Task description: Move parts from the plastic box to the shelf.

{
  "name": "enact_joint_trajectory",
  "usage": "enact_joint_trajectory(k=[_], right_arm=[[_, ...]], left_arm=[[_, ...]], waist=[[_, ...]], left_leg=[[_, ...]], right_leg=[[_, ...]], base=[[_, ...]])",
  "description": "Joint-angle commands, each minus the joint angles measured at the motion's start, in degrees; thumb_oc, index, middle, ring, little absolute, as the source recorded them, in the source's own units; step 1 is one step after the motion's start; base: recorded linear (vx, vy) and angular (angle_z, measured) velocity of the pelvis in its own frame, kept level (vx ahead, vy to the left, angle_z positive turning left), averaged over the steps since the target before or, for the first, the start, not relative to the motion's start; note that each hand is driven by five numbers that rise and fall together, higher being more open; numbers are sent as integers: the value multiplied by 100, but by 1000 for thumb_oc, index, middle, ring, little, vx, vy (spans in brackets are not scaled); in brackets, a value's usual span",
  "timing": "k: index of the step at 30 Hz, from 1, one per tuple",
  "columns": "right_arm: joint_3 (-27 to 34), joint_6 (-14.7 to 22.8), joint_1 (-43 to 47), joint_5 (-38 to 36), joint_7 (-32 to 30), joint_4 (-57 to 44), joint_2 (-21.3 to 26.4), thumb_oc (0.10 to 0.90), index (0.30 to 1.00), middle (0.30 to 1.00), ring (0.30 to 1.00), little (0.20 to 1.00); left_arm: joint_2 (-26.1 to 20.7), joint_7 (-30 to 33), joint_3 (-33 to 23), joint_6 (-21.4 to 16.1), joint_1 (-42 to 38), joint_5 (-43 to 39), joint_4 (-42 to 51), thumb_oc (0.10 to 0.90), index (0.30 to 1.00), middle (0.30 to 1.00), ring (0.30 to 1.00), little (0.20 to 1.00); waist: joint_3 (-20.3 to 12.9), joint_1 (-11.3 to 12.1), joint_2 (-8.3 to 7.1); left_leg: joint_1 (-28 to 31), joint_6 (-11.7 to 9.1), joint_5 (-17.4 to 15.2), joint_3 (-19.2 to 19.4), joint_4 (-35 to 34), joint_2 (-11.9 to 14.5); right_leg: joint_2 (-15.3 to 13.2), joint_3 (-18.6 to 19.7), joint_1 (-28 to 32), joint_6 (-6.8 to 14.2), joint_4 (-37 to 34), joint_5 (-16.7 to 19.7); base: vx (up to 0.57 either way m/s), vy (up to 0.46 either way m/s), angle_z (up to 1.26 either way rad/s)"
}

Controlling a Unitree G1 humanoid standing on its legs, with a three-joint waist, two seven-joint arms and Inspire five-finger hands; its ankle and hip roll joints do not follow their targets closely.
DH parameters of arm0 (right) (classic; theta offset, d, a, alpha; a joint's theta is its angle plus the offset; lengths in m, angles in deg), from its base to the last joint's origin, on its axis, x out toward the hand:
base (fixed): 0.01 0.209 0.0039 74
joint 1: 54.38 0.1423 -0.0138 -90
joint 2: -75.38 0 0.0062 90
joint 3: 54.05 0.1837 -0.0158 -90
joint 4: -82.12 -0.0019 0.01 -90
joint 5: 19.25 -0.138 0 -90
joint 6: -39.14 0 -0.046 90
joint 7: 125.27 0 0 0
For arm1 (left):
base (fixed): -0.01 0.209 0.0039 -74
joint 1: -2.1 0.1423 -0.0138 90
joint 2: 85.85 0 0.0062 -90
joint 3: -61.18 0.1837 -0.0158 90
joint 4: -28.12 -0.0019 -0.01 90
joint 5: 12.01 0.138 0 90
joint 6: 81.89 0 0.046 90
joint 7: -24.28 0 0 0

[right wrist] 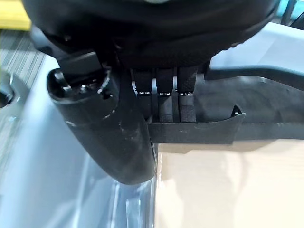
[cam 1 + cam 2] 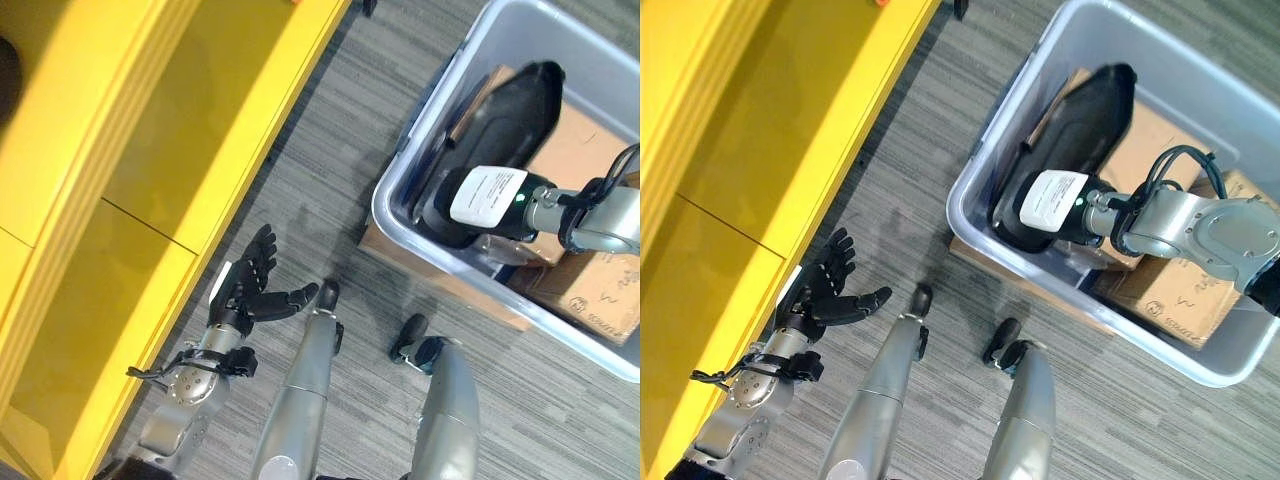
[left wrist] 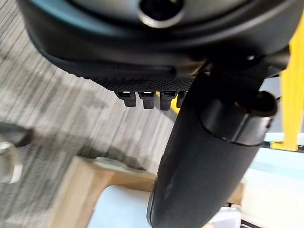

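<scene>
Now right hand [image 2: 1055, 205] gripping black part [image 2: 1085, 115] (inside plastic box [image 2: 985, 175]), left hand [image 2: 820, 290] spread.

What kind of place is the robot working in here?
Probably a workshop or stockroom: a yellow shelf stands on grey carpet, beside a plastic box holding a black part and cardboard cartons.

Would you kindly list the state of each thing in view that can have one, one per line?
Left hand: open, fingers spread, holding nothing, over the floor beside the shelf.
Right hand: inside the plastic box, fingers curled over the black part's edge.
Black part: in the box, lying on cardboard.
Plastic box: open, no lid on it.
Yellow shelf: a dark item and a small orange one partly visible on it.
</scene>
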Motion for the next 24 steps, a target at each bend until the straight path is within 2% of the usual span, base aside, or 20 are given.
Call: enact_joint_trajectory(k=[1,3,4,6,11,13,14,19,22,24], right_arm=[[202,-211,661,-338,-219,-106,457,400,300,300,300,300],[202,-205,741,-423,-238,-194,394,400,300,300,300,300],[202,-220,760,-522,-318,-239,374,400,300,300,300,300],[202,-240,800,-549,-346,-271,380,400,300,300,300,300],[202,-291,866,-881,-490,-193,235,400,300,300,300,300],[219,-286,876,-962,-510,-241,233,400,300,300,300,300],[386,-290,819,-1103,-580,-329,235,400,300,300,300,300],[1015,-231,355,-1608,-541,-644,384,400,300,300,300,300],[1846,-140,-227,-2326,-507,-959,415,400,300,300,300,300],[2138,-102,-449,-2579,-488,-997,416,400,300,300,300,300]], left_arm=[[34,-172,-409,-500,36,75,681,900,1000,1000,1000,1000],[-17,-208,-461,-507,13,61,697,900,1000,1000,1000,1000],[-16,-246,-475,-510,15,22,674,900,1000,1000,1000,1000],[-38,-255,-511,-509,37,14,677,900,1000,1000,1000,1000],[18,-299,-667,-523,155,77,636,900,1000,1000,1000,1000],[22,-301,-717,-528,194,93,622,900,1000,1000,1000,1000],[37,-301,-789,-532,206,120,597,900,1000,1000,1000,1000],[2,-385,-972,-574,306,377,608,900,1000,1000,1000,1000],[-64,-299,-1143,-686,307,916,647,900,1000,1000,1000,1000],[-157,-237,-1229,-779,297,1234,689,900,1000,1000,1000,1000]], waist=[[218,-136,13],[202,-160,3],[60,-197,-4],[19,-214,1],[-368,-271,-11],[-440,-266,-35],[-599,-273,-85],[-1025,-321,-177],[-1460,-372,-266],[-1623,-396,-317]], left_leg=[[882,-120,-177,-336,-844,575],[1262,-145,11,-322,-1285,658],[1445,-161,315,-268,-1697,711],[1572,-171,376,-275,-1849,749],[2169,-262,702,-222,-2634,939],[2259,-281,760,-196,-2758,980],[2442,-310,870,-161,-3005,1058],[2908,-407,1088,-109,-3624,1172],[3280,-478,1241,-32,-4094,1244],[3384,-506,1228,10,-4153,1271]], right_leg=[[-69,504,1317,389,-506,-241],[-8,372,1756,487,-1048,54],[24,242,1992,540,-1609,461],[68,205,2157,566,-1869,572],[146,39,2867,737,-3096,1092],[169,20,2991,758,-3284,1148],[179,-43,3177,837,-3620,1320],[175,-203,3652,952,-4200,1544],[243,-228,3902,1032,-4577,1705],[275,-211,3995,1062,-4705,1749]], base=[[1,-1,-10],[-38,27,-9],[-72,40,-18],[-29,19,-26],[12,-7,-10],[21,-29,-16],[29,-29,-16],[45,-37,-7],[57,-34,9],[58,-24,-6]])
